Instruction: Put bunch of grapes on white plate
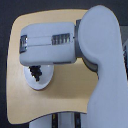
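The white plate [42, 81] lies on the wooden table [65, 95], toward the exterior view's left, partly covered by my arm. The dark bunch of grapes [35, 73] shows just under the arm's lower edge, over the plate's upper left part. My gripper [35, 70] points down at the grapes. Its fingers are mostly hidden by the forearm and blend with the dark cluster. I cannot tell whether the grapes rest on the plate or hang just above it.
My large grey-white arm [75, 42] spans the table from the exterior view's right to the left. The round-cornered tabletop ends in dark floor [6, 60] on the left. White robot parts [65, 120] show at the bottom edge.
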You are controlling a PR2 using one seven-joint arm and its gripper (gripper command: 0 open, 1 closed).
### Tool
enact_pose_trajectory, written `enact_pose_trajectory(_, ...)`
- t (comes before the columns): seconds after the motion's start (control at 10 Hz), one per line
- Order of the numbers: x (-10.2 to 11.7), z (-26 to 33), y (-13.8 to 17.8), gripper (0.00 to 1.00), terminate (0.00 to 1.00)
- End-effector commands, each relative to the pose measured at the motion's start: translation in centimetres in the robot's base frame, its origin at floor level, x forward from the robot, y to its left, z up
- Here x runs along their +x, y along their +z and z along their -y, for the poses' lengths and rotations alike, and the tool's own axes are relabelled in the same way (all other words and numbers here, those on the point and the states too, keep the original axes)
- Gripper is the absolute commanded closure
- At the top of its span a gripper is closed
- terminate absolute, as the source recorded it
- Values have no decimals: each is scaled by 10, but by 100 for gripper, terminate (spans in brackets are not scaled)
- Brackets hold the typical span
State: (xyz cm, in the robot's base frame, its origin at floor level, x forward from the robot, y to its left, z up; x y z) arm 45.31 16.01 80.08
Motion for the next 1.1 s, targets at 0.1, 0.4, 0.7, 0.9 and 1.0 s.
enact_pose_trajectory(0.1, 2, 8, -16, 100, 0)
enact_pose_trajectory(0.4, 4, 10, -18, 100, 0)
enact_pose_trajectory(0.7, 5, 11, -20, 100, 0)
enact_pose_trajectory(0.9, 7, 14, -19, 100, 0)
enact_pose_trajectory(1.0, 8, 15, -17, 100, 0)
